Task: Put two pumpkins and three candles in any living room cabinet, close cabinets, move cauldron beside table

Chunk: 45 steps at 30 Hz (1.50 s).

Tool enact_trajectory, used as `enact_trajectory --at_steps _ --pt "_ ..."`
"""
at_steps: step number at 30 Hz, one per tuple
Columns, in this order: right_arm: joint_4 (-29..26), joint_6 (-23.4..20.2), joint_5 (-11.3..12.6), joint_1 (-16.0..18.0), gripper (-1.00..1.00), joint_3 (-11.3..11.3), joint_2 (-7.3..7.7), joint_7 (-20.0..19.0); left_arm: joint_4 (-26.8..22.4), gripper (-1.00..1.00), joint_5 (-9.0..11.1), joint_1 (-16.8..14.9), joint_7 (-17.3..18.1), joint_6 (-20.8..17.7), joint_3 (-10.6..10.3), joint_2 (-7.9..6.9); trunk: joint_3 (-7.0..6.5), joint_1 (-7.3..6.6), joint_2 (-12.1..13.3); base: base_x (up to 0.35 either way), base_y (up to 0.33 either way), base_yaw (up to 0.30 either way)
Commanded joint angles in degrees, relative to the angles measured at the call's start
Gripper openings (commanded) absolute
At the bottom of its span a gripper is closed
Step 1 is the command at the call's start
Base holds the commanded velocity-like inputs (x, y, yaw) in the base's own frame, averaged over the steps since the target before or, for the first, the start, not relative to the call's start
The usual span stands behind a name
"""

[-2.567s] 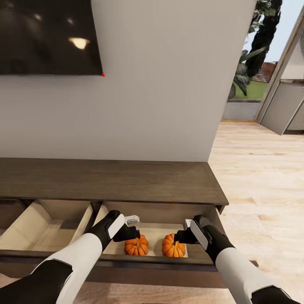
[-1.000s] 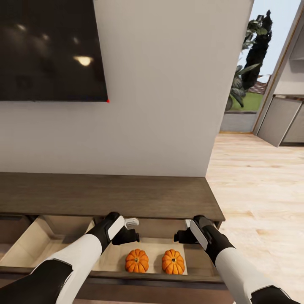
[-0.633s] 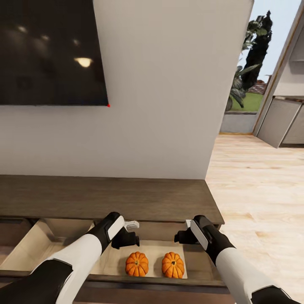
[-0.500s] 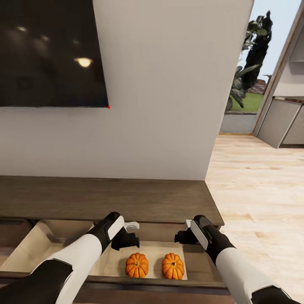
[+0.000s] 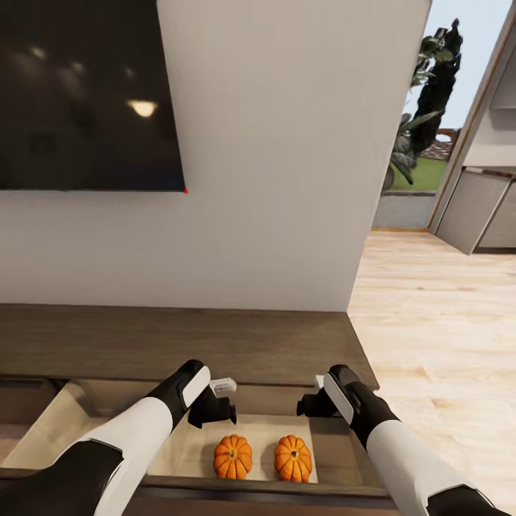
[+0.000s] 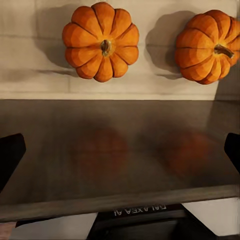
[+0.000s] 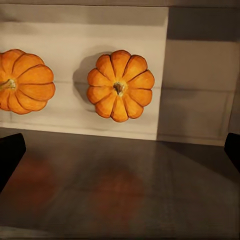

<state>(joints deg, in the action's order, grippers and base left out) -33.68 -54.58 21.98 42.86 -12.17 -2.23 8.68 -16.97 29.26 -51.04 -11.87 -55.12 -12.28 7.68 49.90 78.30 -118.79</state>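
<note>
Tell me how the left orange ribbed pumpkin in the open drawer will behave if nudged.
The left orange ribbed pumpkin is round with a flattish base, so it would probably slide or rock before rolling. The neighbouring pumpkin sits close; a sideways nudge likely bumps it.

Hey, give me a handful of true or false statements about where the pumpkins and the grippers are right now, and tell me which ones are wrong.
1. Both pumpkins lie side by side in the open drawer of the cabinet. True: the left pumpkin and the right pumpkin rest on its pale floor.
2. The left gripper is clamped on a pumpkin. False: it hangs open above the drawer, holding nothing.
3. The right gripper is open and empty. True.
4. The two pumpkins are stacked one on the other. False: they sit apart with a gap between them.
5. A candle stands in the drawer beside the pumpkins. False: the visible drawer floor holds just the pumpkins.
</note>
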Motion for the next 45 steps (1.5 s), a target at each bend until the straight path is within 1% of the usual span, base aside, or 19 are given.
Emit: enact_trajectory --at_steps 1,13,25,36,40,43,45 --pt "-0.1 -0.2 0.6 0.0 1.0 -0.2 0.03 0.6 -0.1 1.0 0.6 0.0 -0.4 -0.2 -0.4 -0.03 -0.13 -0.23 0.4 0.0 0.0 0.0" --pt "-0.2 -0.1 0.6 0.0 1.0 -0.2 0.03 0.5 0.4 1.0 0.6 0.0 -0.4 -0.2 -0.3 -0.11 -2.28 -2.87 5.2 -0.007 0.0 0.0" --pt "-0.2 -0.1 0.5 0.0 1.0 -0.3 -0.04 0.4 0.4 1.0 0.6 0.0 -0.4 -0.2 -0.3 -0.17 -4.44 -5.5 10.0 -0.273 0.0 0.0" --pt "-0.2 -0.1 0.5 0.0 1.0 -0.2 0.03 0.5 0.4 1.0 0.5 0.0 -0.6 0.4 -0.5 -0.16 -6.41 -7.92 14.4 -0.021 0.0 0.0" --pt "-0.2 -0.1 0.5 0.0 1.0 -0.2 0.03 0.5 0.4 1.0 0.5 0.0 -0.5 1.0 -0.5 -0.13 -6.41 -7.92 14.4 -0.001 0.0 0.0" --pt "-0.2 -0.1 0.5 0.0 1.0 -0.2 0.04 0.5 0.4 1.0 0.6 0.0 -0.5 2.7 -0.5 -0.12 -6.95 -8.58 15.6 0.0 0.0 0.0" --pt "-0.2 -0.1 0.5 0.0 1.0 -0.2 0.04 0.5 0.4 1.0 0.6 0.0 -0.5 2.8 -0.6 -0.12 -7.31 -9.02 16.4 0.0 0.0 0.0"
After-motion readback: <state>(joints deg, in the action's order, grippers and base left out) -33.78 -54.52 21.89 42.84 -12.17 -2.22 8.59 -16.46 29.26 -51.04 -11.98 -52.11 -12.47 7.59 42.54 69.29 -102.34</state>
